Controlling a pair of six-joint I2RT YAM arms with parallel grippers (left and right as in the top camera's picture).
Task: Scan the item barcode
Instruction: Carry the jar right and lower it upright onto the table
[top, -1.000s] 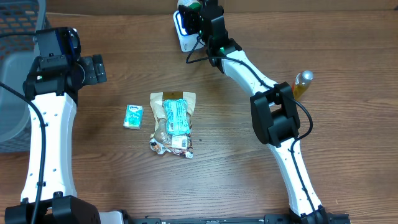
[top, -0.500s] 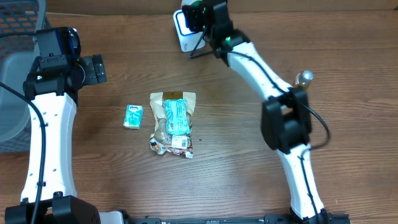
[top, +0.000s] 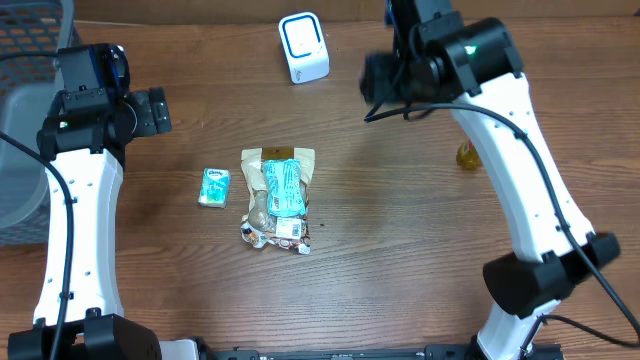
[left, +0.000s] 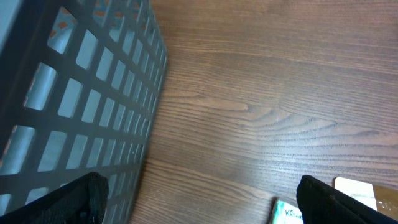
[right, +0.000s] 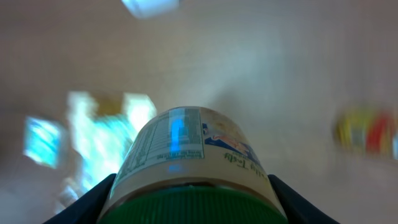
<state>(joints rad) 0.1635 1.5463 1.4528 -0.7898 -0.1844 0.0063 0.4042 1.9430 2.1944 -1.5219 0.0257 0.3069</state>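
Swinging away from the white scanner (top: 303, 47) where it hovered a second ago, the right end effector (right: 189, 200) now sits to the right of it, near the back of the table (top: 380, 250), and the wrist view is smeared with motion.

At the far left stands a grey mesh basket (left: 74, 93). Just beside it the left end effector (top: 152, 110) hangs with its fingers spread wide apart and nothing between them. Nearer the middle of the table lie a small teal tissue packet (top: 214, 187) and, just right of it, a snack bag (top: 278, 198). The scanner stands upright at the back edge, well apart from both. Right of it, the right end effector is clamped on a jar (right: 186, 152) with a green lid and a printed label, a finger on each side of the lid. In the overhead view the jar itself cannot be made out. Further right a yellow bottle (top: 468, 155) rests on the table, partly hidden by the arm.
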